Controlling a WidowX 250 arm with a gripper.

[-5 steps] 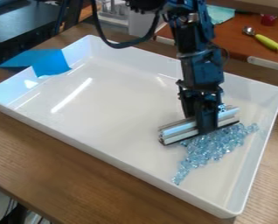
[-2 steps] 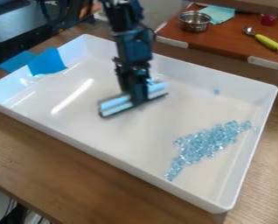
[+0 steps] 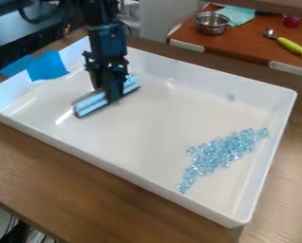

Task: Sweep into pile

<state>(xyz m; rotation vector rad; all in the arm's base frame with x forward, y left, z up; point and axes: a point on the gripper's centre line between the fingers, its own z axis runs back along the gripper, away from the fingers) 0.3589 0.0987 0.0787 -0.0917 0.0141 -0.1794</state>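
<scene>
The black gripper (image 3: 109, 90) hangs over the upper left part of the white tray (image 3: 154, 182), shut on a silver metal bar (image 3: 91, 104) that serves as a sweeper. The bar lies slantwise low over the tray floor; whether it touches the floor I cannot tell. Light blue clear beads (image 3: 218, 153) form a slanted, elongated pile in the tray's right part, well away from the bar. One lone blue piece (image 3: 231, 97) is near the tray's far right wall.
Blue tape (image 3: 47, 65) covers part of the tray's left rim. Behind, a red-brown counter holds a metal pot (image 3: 211, 23), a teal cloth (image 3: 236, 15) and a spoon with a yellow-green handle (image 3: 290, 45). Tray walls surround the work area.
From beside the beads, the gripper has moved left and toward the far side, carrying the bar. The tray has shifted slightly left, with the beads in it.
</scene>
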